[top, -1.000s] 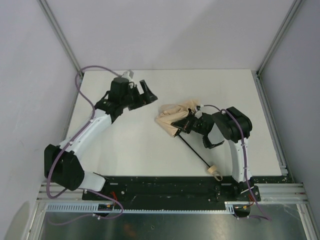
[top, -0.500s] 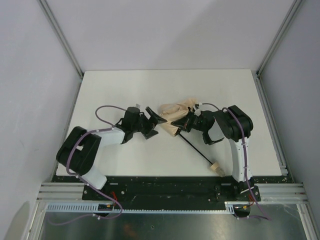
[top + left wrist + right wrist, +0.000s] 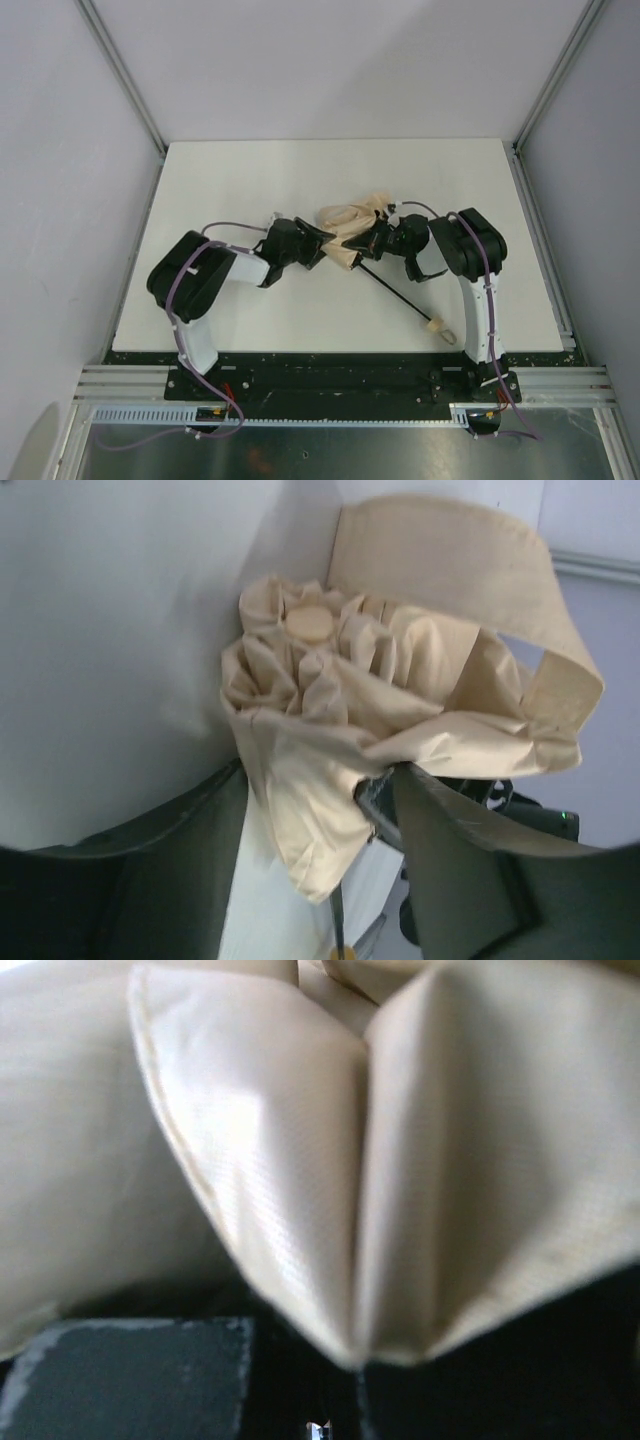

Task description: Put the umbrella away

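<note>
Only the top view showed the one umbrella (image 3: 352,222) whole: canopy mid-table (image 3: 250,170), shaft running near-right to the handle (image 3: 436,325). Only the left wrist view showed the canopy's round cap (image 3: 308,623). The left gripper (image 3: 322,243) straddled the bunched canopy, jaws apart, grip unclear. The right gripper (image 3: 362,246) was clenched on a canopy fold. Two grippers.

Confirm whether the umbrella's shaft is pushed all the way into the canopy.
No, the black shaft sticks far out of the canopy, ending at the handle near the table's front edge.
</note>
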Robot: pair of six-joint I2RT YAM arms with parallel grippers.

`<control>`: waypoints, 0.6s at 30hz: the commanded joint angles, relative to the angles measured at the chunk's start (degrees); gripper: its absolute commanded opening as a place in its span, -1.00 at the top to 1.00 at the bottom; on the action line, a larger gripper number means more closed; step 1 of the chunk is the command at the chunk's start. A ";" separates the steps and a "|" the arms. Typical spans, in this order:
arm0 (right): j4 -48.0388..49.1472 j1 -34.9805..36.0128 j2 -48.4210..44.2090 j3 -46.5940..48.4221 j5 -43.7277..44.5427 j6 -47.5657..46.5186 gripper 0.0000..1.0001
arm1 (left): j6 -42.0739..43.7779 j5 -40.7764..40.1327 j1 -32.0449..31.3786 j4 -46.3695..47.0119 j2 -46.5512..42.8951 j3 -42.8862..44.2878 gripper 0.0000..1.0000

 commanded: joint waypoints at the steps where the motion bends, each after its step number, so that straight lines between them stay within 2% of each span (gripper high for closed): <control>1: -11.02 -0.88 2.89 0.57 2.15 -2.33 1.00 | 0.02 -9.71 -0.29 0.80 5.53 3.15 -0.19; 3: -11.54 -0.88 2.61 0.95 1.58 -2.48 1.00 | 1.40 -10.74 -0.29 0.91 7.34 4.95 0.02; 7: -14.44 -1.01 1.25 1.74 0.93 -4.62 1.00 | 3.87 -11.39 0.54 0.96 8.87 7.13 0.70; 9: -18.09 -1.26 -0.61 2.36 0.92 -7.71 1.00 | 5.88 -10.76 0.71 0.80 8.53 8.14 0.89; 11: -25.97 -1.52 -3.56 3.79 1.60 -13.76 0.99 | 7.30 -9.90 0.84 0.01 7.52 8.65 0.97; 12: -30.58 -1.77 -5.40 4.55 2.43 -17.24 0.90 | 7.72 -9.26 0.85 -0.85 6.81 8.55 0.99; 15: -43.47 -2.97 -12.55 5.99 6.37 -27.75 0.46 | 6.40 -7.89 1.16 -3.89 3.61 5.61 1.00; 18: -57.58 -3.79 -21.34 8.52 13.62 -38.94 0.08 | 5.36 -6.64 1.62 -5.28 0.21 1.84 1.00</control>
